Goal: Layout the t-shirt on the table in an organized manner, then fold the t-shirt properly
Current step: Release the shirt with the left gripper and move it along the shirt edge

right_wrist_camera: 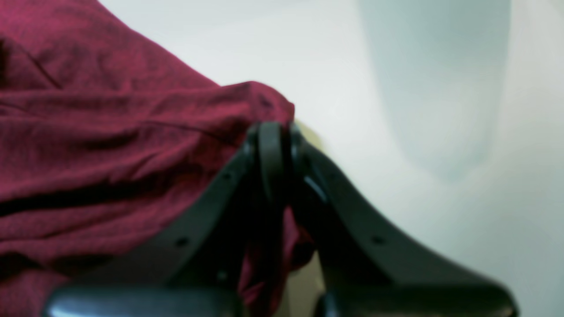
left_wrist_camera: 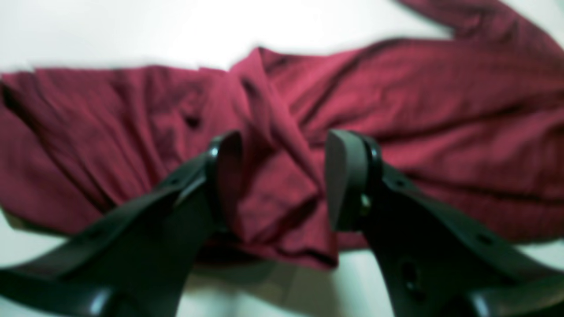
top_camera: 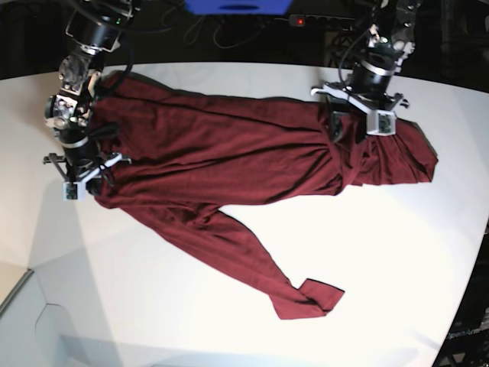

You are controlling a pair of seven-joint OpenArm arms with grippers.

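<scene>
The maroon t-shirt (top_camera: 229, 153) lies crumpled and stretched across the white table (top_camera: 382, 252), with one long part trailing toward the front (top_camera: 306, 298). At the base view's left, my right gripper (top_camera: 90, 177) is shut on the shirt's edge. In the right wrist view the fabric (right_wrist_camera: 110, 132) is pinched between the closed fingertips of that gripper (right_wrist_camera: 273, 147) and hangs down behind them. At the base view's right, my left gripper (top_camera: 359, 126) hovers low over the bunched end. Its jaws (left_wrist_camera: 284, 176) stand open astride a raised fold of the shirt (left_wrist_camera: 282, 145).
A blue object (top_camera: 237, 6) and a power strip with a red light (top_camera: 321, 19) sit beyond the table's far edge. The table's edge curves at the right (top_camera: 466, 252) and is cut off at the lower left (top_camera: 30, 279). White tabletop spreads in front of the shirt.
</scene>
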